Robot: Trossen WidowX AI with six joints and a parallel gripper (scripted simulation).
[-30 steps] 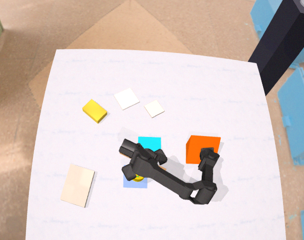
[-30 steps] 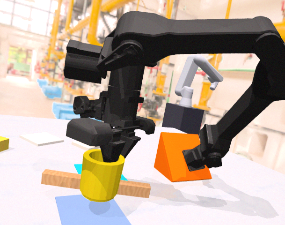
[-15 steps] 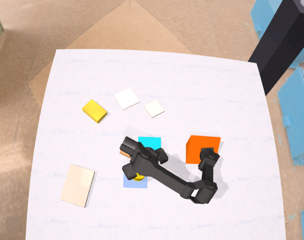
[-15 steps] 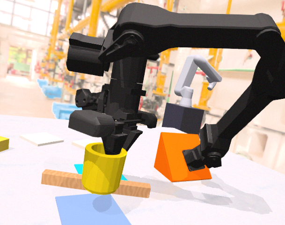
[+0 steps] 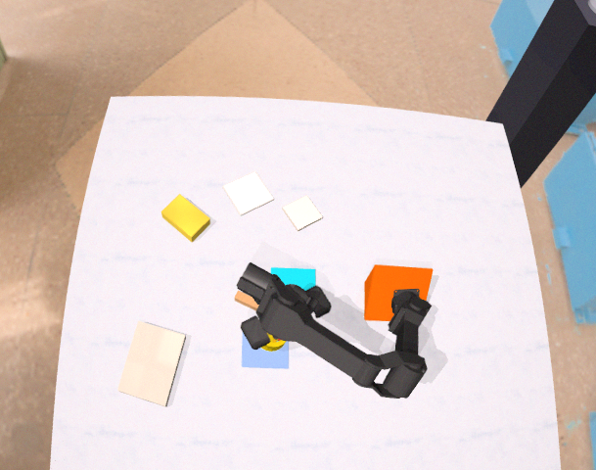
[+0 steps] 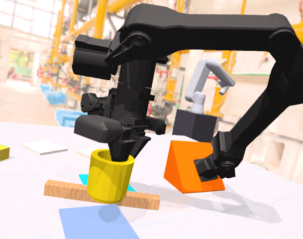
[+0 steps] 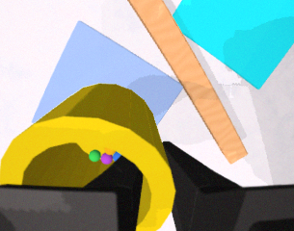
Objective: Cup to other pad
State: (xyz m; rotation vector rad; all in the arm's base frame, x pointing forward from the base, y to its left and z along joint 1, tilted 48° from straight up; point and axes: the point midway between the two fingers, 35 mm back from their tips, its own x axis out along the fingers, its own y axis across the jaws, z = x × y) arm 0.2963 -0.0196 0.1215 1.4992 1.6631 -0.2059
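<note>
Yellow cup (image 6: 109, 177) of marbles (image 7: 106, 157), tilted, above light-blue pad (image 6: 94, 222)

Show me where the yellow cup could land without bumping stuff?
The cyan pad, just past the wooden bar, shows bare in the wrist view. Bare table also lies beyond the white tiles. It is crowded around the gripper holding the cup, by the bar and orange wedge.

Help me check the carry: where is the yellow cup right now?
In the exterior view the yellow cup hangs tilted in the gripper, clamped by its rim, lifted above the light blue pad and just in front of the wooden bar.
</note>
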